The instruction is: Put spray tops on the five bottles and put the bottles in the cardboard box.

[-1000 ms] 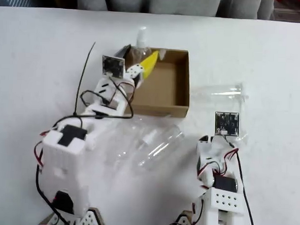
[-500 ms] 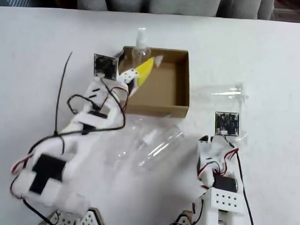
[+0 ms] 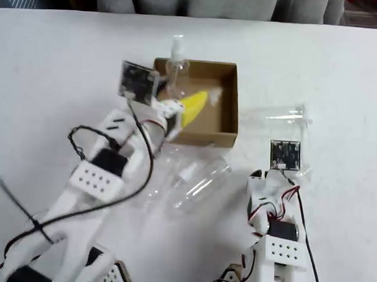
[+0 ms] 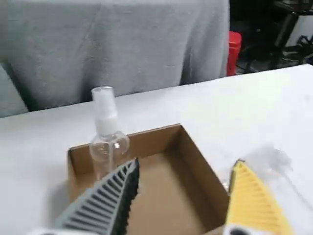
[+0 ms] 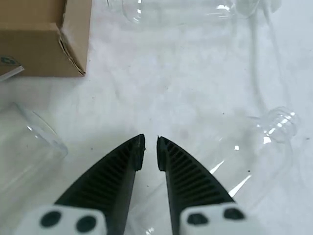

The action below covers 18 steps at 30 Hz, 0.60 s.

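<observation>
**Brown Card, Clear Plastic: One Bottle Boxed**

Brown corrugated card made up the single cardboard box (image 3: 230, 105), a shallow open rectangle on the smooth white tabletop (image 3: 55, 56). In its far corner, on the left arm's side, one capped bottle (image 3: 177, 61) stood upright. It had a round clear body and a slim white spray top (image 4: 104, 110). The left gripper (image 4: 186, 166) hung over the box with its two ribbed fingers spread wide, a yellow finger (image 4: 252, 196) and a grey finger (image 4: 115, 196), and nothing between them.

We counted three more bottles lying on their sides on the tabletop, all clear cylinders. The first lying bottle (image 3: 276, 116) was near the box on the right arm's side. The second lying bottle (image 3: 202, 182) was in front of the box. The third lying bottle (image 5: 276, 125), with a bare threaded neck, lay beneath the right gripper (image 5: 150, 142). That gripper's black ribbed fingers were drawn almost together, with a thin slit between the tips, and pinched nothing.

Overlapping clear plastic in front of the box kept us from counting any further.
</observation>
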Each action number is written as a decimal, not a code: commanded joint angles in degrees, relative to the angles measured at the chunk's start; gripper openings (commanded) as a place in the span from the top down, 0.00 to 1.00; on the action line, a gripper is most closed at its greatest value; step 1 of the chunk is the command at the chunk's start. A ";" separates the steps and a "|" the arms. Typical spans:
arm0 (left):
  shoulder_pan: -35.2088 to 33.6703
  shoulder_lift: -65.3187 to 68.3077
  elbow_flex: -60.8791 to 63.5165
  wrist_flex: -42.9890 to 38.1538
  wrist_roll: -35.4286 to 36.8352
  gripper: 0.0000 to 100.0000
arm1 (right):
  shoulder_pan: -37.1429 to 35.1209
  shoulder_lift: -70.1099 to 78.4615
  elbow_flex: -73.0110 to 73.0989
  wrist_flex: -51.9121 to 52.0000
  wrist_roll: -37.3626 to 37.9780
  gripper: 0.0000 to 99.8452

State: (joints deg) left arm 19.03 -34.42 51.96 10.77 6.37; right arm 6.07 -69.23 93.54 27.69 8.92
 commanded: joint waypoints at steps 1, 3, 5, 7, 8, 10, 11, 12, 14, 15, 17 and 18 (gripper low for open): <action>7.25 -7.87 -0.79 3.60 -0.26 0.87 | -0.13 -0.40 -0.26 -0.57 0.44 0.98; 9.36 -8.75 -1.76 2.29 -0.26 0.99 | -0.13 -0.40 -0.26 -0.57 0.44 0.98; 10.68 -8.75 -2.99 1.41 -0.26 0.94 | -0.13 -0.40 -0.26 -0.57 0.44 0.98; 11.82 -8.75 -4.04 1.23 0.35 0.93 | -0.13 -0.40 -0.26 -0.57 0.44 0.98; 12.26 -8.66 -4.57 1.23 1.41 0.95 | -0.13 -0.40 -0.26 -0.57 0.44 0.98; 12.97 -7.16 -5.89 1.23 3.52 0.98 | -0.13 -0.40 -0.26 -0.57 0.44 0.98; 13.05 -5.67 -7.03 1.23 4.13 0.97 | -0.13 -0.40 -0.26 -0.57 0.44 0.98; 13.05 -3.56 -8.35 1.41 4.48 0.97 | -0.13 -0.40 -0.26 -0.57 0.44 0.98; 12.70 1.89 -11.60 1.58 4.84 0.98 | -0.13 -0.40 -0.26 -0.57 0.44 0.98; 12.53 5.14 -13.36 1.58 4.84 0.98 | -0.13 -0.40 -0.26 -0.57 0.44 0.98; 11.38 12.18 -17.41 1.58 4.84 0.98 | -0.13 -0.40 -0.26 -0.57 0.44 0.98; 11.12 15.78 -19.78 1.58 4.84 0.98 | -0.13 -0.40 -0.26 -0.57 0.44 0.98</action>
State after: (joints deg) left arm 31.16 -30.37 42.11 14.20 10.33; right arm 6.07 -69.23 93.54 27.69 8.92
